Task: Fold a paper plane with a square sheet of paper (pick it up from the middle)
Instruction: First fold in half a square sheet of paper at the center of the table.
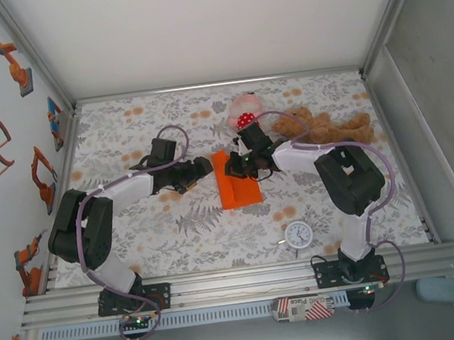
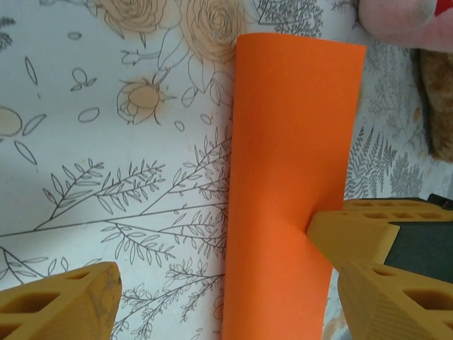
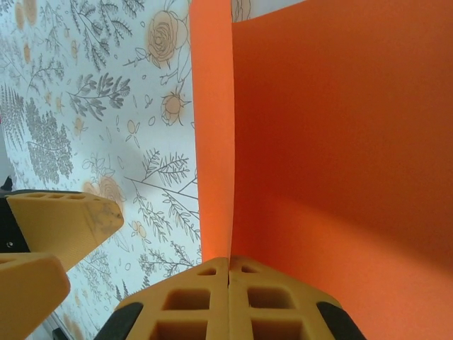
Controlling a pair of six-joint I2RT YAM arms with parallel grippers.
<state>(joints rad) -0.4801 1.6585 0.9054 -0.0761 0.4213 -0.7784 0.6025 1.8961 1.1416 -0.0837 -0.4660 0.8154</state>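
The left gripper [image 1: 201, 170] stands wide open and holds nothing, just left of the thin, bright orange square sheet of paper [image 1: 242, 188]. The sheet lies mid-table on the floral tablecloth [image 1: 153, 245], partly folded with one flap lifted. The right gripper [image 3: 228, 275] is clamped tight on that flap's free edge. The step in hand looks like the centre crease. Next, the left jaws probably need to close squarely on the folded edge without dragging it.

Lower end of orange paper [image 2: 290, 177] offscreen
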